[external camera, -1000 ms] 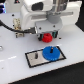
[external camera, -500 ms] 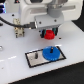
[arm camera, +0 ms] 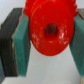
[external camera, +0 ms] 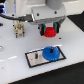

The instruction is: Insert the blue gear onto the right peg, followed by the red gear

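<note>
Pincer: the robot's gripper [external camera: 49, 31] is pinching the bright red round plastic gear [external camera: 49, 33] and holds it up in the air above the white table [external camera: 12, 55].
Grip: in the wrist view the two green pads [arm camera: 20, 47] press on both sides of the red gear [arm camera: 50, 31], and its dark middle hole faces the camera.
Red gear: it hangs between the pads, not touching the table or anything else.
Blue gear: the bright blue round plastic gear [external camera: 50, 53] already sits flat on the grey plate with the black rim [external camera: 30, 59], at the plate's end on the exterior view's right. I think it is on the right peg, and the dark peg shows in its middle.
Other pin: a thin dark short pin [external camera: 39, 55] stands on the plate, just beside the blue gear on the exterior view's left.
What matters most: the blue gear lies below the red gear and a bit nearer to the camera in the exterior view. The two look almost lined up side to side.
Next move, my guess: the red gear must come forward a little and go down, so its hole meets the peg and it lands on top of the blue gear.
Watch out: if the hole is off to one side, the red gear may tip or rest crooked.
Far away: a small tan block thing [external camera: 19, 30] stands well apart at the back.
</note>
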